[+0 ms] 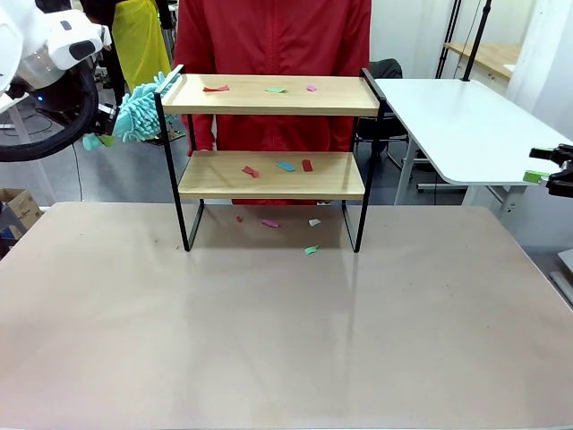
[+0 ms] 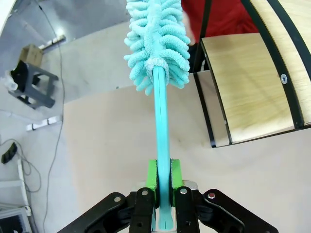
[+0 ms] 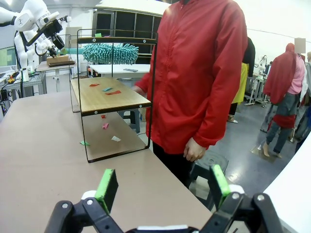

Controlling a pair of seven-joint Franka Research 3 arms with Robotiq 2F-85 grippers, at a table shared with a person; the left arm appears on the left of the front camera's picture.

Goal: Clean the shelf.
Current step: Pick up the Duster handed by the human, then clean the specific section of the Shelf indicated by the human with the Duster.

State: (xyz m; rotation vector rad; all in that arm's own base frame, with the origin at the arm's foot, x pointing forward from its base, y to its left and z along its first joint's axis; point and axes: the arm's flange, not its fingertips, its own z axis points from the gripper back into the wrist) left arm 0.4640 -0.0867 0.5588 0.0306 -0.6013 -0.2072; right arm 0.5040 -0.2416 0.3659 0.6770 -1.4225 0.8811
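Observation:
The shelf stands at the far middle of the table, two wooden boards in a black frame. Small paper scraps lie on its top board, more scraps on the lower board, and others on the table beneath. My left gripper is at the upper left, shut on the handle of a teal fluffy duster whose head is just beside the left end of the top board. In the left wrist view the gripper clamps the duster handle beside the shelf. My right gripper is open and empty at the far right.
A person in a red jacket stands right behind the shelf, hand hanging down. A second white table adjoins at the back right. A cardboard box sits on the floor at left. The near table surface is bare.

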